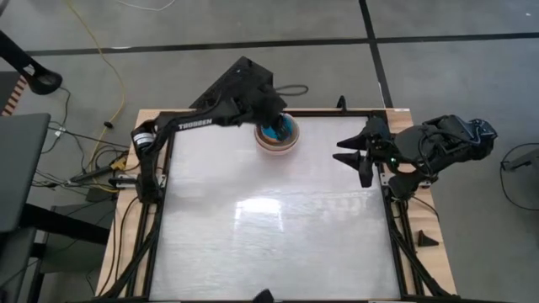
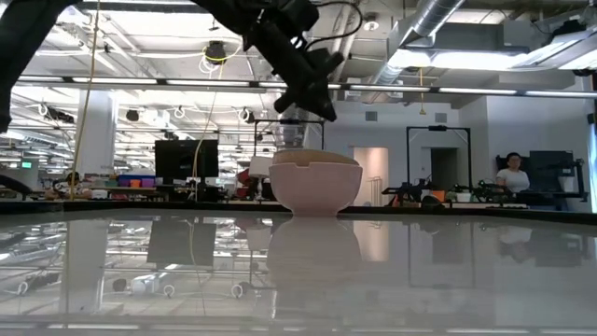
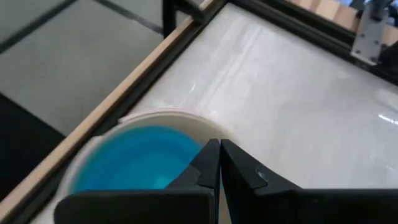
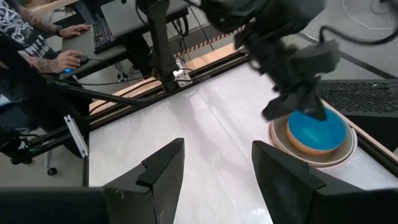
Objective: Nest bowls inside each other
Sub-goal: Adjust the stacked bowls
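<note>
The bowls stand nested in one stack (image 1: 279, 137) near the table's far edge. The pale pinkish-white bowl (image 2: 315, 187) is outermost and rests on the table. A beige one (image 4: 297, 144) sits inside it, and a blue one (image 4: 317, 128) is innermost. My left gripper (image 2: 320, 105) is shut and hangs a little above the stack's rim, slanting down; in its wrist view the shut fingers (image 3: 219, 167) lie over the blue inside (image 3: 134, 163). My right gripper (image 4: 215, 167) stands open at the table's right edge (image 1: 360, 156), well apart from the stack.
A black frame rail (image 1: 165, 181) runs around the glossy white table top. A small black wedge (image 1: 426, 240) lies outside the right rail. A person's hands (image 4: 59, 59) work at a keyboard beyond the table. The table's near and middle parts (image 1: 278, 236) lie bare.
</note>
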You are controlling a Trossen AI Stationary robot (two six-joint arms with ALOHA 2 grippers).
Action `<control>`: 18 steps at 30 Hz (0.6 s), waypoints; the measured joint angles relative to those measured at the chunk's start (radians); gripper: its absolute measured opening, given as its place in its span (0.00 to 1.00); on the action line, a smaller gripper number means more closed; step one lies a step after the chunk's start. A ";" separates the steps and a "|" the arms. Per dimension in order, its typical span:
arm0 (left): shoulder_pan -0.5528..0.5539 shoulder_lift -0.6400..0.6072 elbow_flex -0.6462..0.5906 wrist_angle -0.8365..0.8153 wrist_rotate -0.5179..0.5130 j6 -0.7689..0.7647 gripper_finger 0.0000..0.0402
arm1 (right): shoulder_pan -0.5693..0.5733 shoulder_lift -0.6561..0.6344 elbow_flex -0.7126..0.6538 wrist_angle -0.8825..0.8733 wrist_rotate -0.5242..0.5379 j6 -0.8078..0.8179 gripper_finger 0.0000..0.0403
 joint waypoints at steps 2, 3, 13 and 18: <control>-0.033 -0.017 -0.047 0.056 -0.037 -0.016 0.00 | 0.000 0.000 0.000 0.000 0.004 0.000 0.55; -0.045 -0.026 -0.073 0.084 -0.053 -0.024 0.00 | 0.000 0.000 0.000 0.000 0.005 0.000 0.55; -0.106 -0.163 -0.470 0.495 -0.204 -0.139 0.00 | 0.001 0.000 0.000 0.000 -0.005 0.001 0.55; -0.128 -0.199 -0.635 0.653 -0.234 -0.172 0.00 | 0.001 0.000 0.000 0.000 -0.013 0.001 0.55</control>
